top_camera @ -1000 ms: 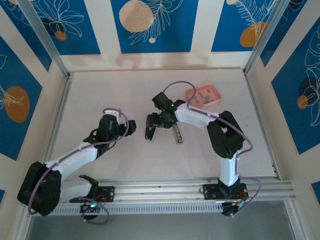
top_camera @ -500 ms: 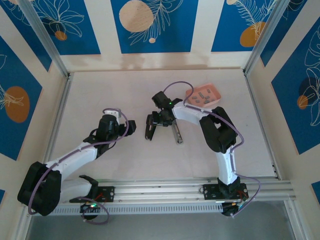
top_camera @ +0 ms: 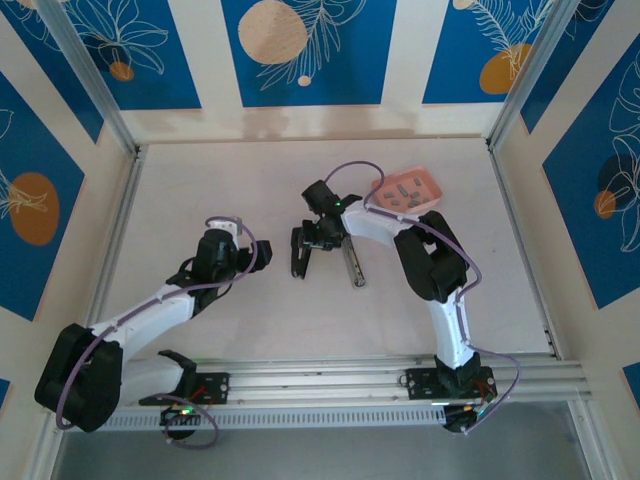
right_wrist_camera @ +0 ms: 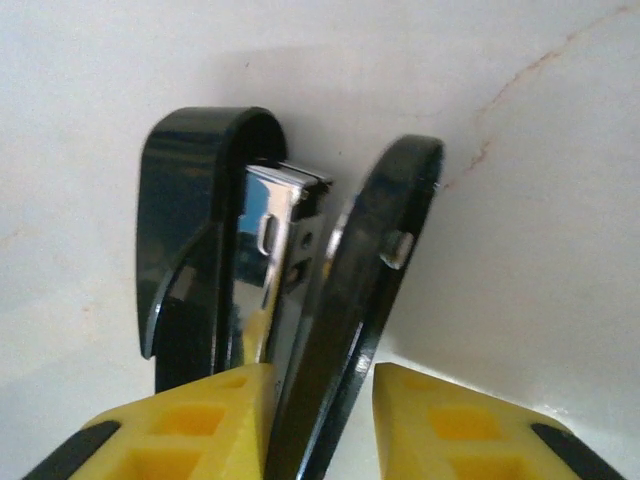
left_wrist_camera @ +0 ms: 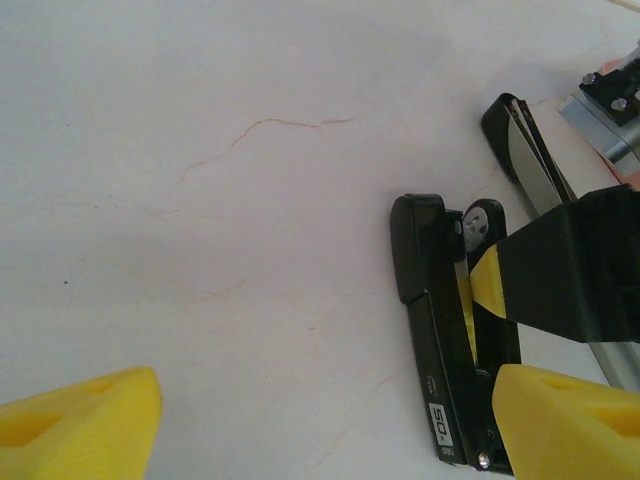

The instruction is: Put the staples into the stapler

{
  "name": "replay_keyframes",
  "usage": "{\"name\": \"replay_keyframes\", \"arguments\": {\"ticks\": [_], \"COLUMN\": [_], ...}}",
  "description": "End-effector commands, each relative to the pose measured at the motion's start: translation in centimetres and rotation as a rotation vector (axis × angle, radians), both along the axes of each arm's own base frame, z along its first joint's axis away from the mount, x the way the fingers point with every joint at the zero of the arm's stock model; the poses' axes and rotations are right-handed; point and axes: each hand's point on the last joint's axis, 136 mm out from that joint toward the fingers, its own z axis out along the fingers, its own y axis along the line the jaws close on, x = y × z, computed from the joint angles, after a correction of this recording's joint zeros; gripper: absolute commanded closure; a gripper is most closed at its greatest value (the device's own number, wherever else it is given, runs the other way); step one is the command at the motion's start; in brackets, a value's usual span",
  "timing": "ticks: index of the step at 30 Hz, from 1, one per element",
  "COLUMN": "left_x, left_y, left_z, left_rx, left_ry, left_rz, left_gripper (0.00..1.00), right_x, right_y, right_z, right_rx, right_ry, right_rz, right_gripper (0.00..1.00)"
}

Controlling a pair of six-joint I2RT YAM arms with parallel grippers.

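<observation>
Right arm has folded its elbow inward, and the right gripper [right_wrist_camera: 320,400] has narrowed around the stapler [right_wrist_camera: 340,290].
Its yellow fingertips flank one black arm of the stapler, which lies splayed open (silvery rail showing) mid-table. Whether they actually pinch it I cannot tell. The left gripper [left_wrist_camera: 320,425] hangs just beside the stapler, jaws wide. The staples [top_camera: 404,192] lie in the pink tray [top_camera: 433,182] — far right, apart from the stapler.

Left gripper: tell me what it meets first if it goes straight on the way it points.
Probably the bare table, straight ahead of the left gripper. The stapler lies to the right in the wrist view, in line with one finger, which might clip it first; depth is unclear.
</observation>
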Motion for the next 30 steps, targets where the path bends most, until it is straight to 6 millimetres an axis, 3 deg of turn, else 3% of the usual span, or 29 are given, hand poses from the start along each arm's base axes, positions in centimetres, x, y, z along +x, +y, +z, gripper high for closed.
{"name": "replay_keyframes", "arguments": {"ticks": [1, 8, 30], "left_x": [0.3, 0.3, 0.1], "left_y": [0.2, 0.2, -0.2], "left_z": [0.8, 0.8, 1.3], "left_rx": [-0.002, -0.005, -0.034], "left_ry": [-0.019, -0.019, -0.035], "left_rz": [-0.006, -0.007, -0.034], "left_gripper": [0.14, 0.15, 0.15], "right_x": [-0.2, -0.4, -0.5], "right_y": [-1.3, -1.0, -0.1], "right_z": [-2.3, -2.7, 3.6], "right_rx": [-0.105, -0.092, 0.179], "right_ry": [0.033, 0.041, -0.131], "right_rz": [0.001, 0.008, 0.018], "right_gripper": [0.67, 0.75, 0.91]}}
